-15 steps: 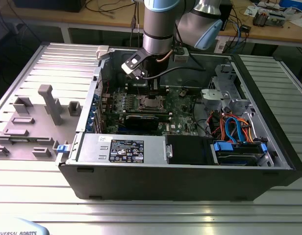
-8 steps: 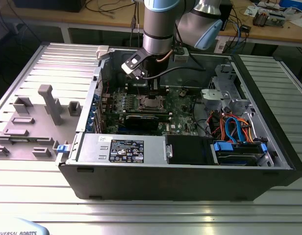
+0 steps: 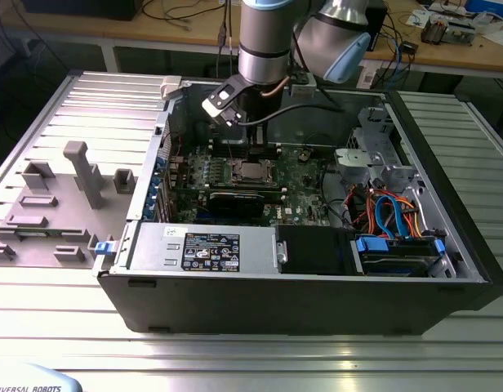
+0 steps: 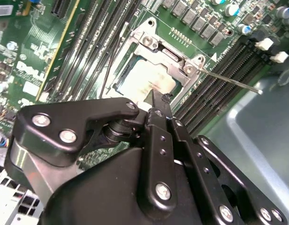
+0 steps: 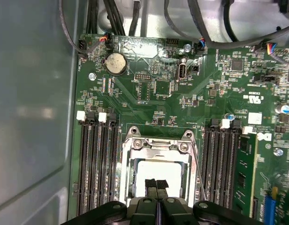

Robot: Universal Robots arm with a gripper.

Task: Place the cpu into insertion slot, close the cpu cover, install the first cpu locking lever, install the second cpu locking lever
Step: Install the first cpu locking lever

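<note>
The cpu (image 5: 156, 169) lies flat in the insertion slot (image 3: 252, 171) on the green motherboard, its silver top (image 4: 145, 78) showing. The silver cpu cover (image 5: 156, 146) lies down around it, and the chip shows through its window. A thin locking lever (image 4: 231, 80) sticks out at an angle over the memory slots. Another thin lever (image 4: 108, 65) runs along the opposite side of the socket. My gripper (image 5: 156, 183) hangs just above the chip, its black fingers shut together with nothing between them; its tip (image 4: 156, 97) points at the cover's edge.
Black memory slots (image 5: 95, 164) flank the socket on both sides. A black graphics card (image 3: 239, 200), the power supply (image 3: 206, 245) and coloured cables (image 3: 390, 214) fill the open case. The case wall (image 5: 32, 103) stands close by. Grey fixtures (image 3: 80, 171) sit on the table at the exterior view's left.
</note>
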